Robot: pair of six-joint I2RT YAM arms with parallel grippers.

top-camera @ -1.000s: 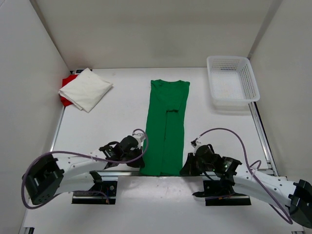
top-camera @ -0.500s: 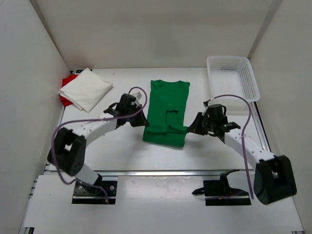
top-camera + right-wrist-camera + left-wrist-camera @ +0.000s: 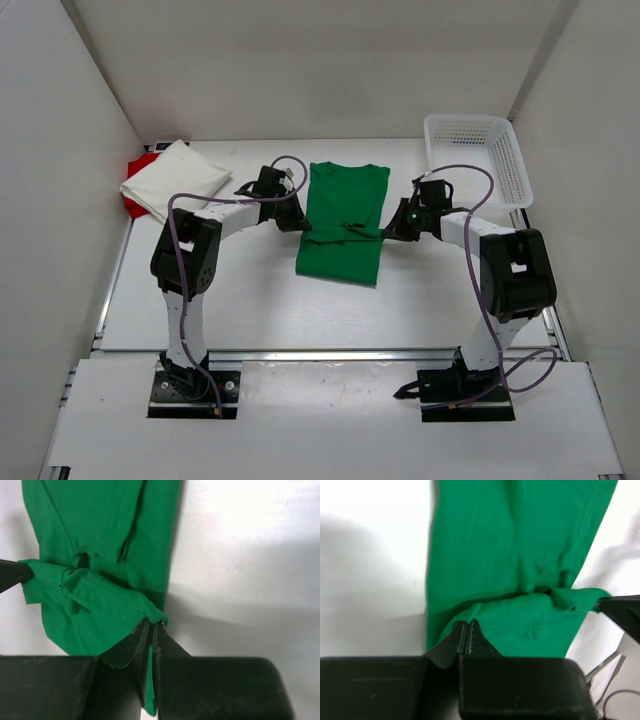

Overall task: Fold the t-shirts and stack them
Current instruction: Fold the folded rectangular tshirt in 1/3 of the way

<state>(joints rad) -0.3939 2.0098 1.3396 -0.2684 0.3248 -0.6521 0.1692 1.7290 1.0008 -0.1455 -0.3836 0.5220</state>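
I saw the green t-shirt (image 3: 340, 225) in the middle of the desk (image 3: 230, 290), a narrow strip with its sleeves tucked in and its neck end toward the far wall. Its near part was doubled over on top of the rest, so the cloth showed two layers with a rounded fold at the near edge. The hem ran across the strip about halfway up, puckered and slightly raised between two pinched corners.

My left tool (image 3: 293, 215) was clenched on the hem's left corner. In the left wrist view the two fingertips met with a sliver of green cloth between them. My right tool (image 3: 392, 228) was clenched on the opposite corner. In the right wrist view the stitched edge of the hem curled up into the closed tips. Each wrist camera also caught the other tool's dark tip at the far end of the hem. Both arms reached forward from their bases and bent inward toward the shirt.

The white t-shirt (image 3: 175, 182) lay folded at the far left corner of the desk, on top of the red t-shirt (image 3: 135, 170), which showed only at the edges. A white mesh basket (image 3: 467, 119) sat at the far right corner, well apart from the green shirt. The desk was white, and plain pale walls closed it in on three sides.
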